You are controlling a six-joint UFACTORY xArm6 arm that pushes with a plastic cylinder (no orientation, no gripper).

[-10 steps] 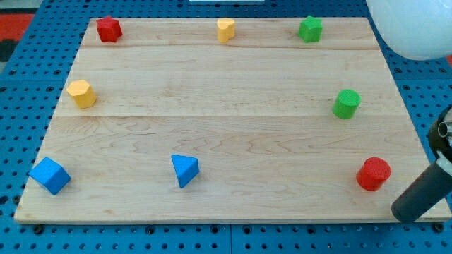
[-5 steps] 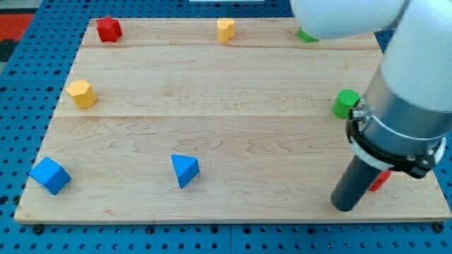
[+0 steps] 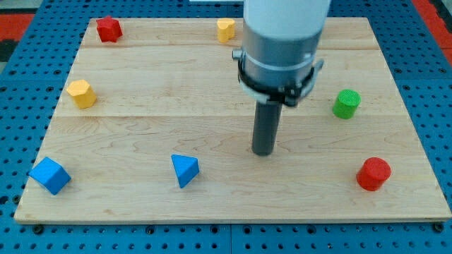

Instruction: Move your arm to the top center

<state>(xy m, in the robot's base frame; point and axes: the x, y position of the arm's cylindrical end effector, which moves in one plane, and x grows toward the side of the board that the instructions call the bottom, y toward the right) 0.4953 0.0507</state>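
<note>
My tip [image 3: 263, 151] rests on the wooden board [image 3: 141, 127] a little right of its middle, touching no block. The blue triangular block [image 3: 185, 170] lies to its left and slightly lower. The yellow block [image 3: 225, 29] sits at the view's top centre, partly beside the arm's body. The green cylinder [image 3: 346, 104] is to the tip's right and the red cylinder [image 3: 373, 173] at the lower right. The green block at the top right is hidden behind the arm.
A red block [image 3: 109, 29] sits at the top left corner, a yellow hexagonal block [image 3: 82, 93] at the left edge and a blue cube [image 3: 49, 176] at the bottom left. Blue pegboard [image 3: 21, 85] surrounds the board.
The arm has swept from the board's lower right corner leftwards and upwards to just right of the middle. The red cylinder shows fully again. No block has moved.
</note>
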